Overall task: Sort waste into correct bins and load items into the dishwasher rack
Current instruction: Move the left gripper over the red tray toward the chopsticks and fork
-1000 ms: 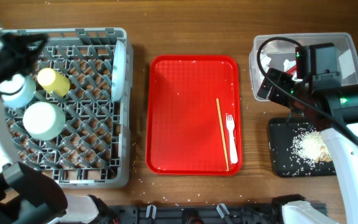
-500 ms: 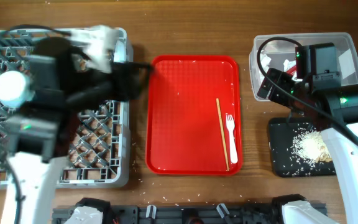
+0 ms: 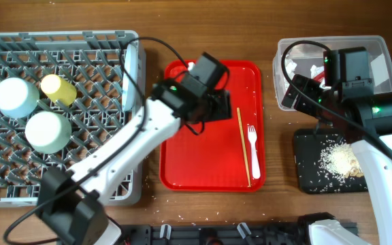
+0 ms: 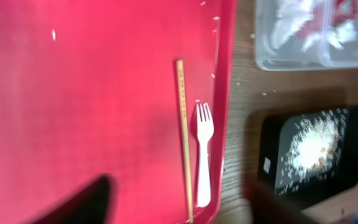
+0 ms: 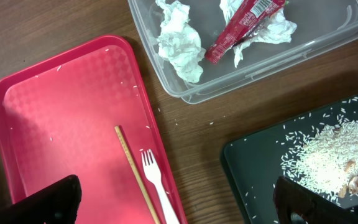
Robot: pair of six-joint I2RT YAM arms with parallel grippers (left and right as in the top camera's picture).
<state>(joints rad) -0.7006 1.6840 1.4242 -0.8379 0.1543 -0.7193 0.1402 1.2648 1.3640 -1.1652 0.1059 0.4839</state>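
The grey dishwasher rack [image 3: 60, 35] on the left holds two pale bowls [image 3: 15, 97] [image 3: 47, 131], a yellow cup [image 3: 58, 89] and an upright plate [image 3: 129, 75]. A white fork [image 3: 253, 151] and a wooden chopstick [image 3: 243, 146] lie on the red tray [image 3: 203, 163]. My left gripper [image 3: 222, 109] hovers open over the tray, left of the chopstick [image 4: 184, 137] and fork [image 4: 202, 155]. The clear tub [image 5: 229, 93] holds tissue [image 5: 180, 40] and a red sachet [image 5: 241, 25]. Rice [image 5: 328, 158] lies in the black tray [image 5: 253, 162]. My right gripper [image 3: 292, 94] is open and empty above the gap between the red tray and the two bins.
The clear tub [image 3: 386, 47] stands at the back right, with the black tray [image 3: 308, 163] in front of it. Loose rice grains speckle the red tray and the wood around it. The left arm stretches diagonally from the front left, across the rack's right edge.
My left arm has swung right, from the rack's left side to over the red tray, and its jaws have opened. The right arm has not moved.
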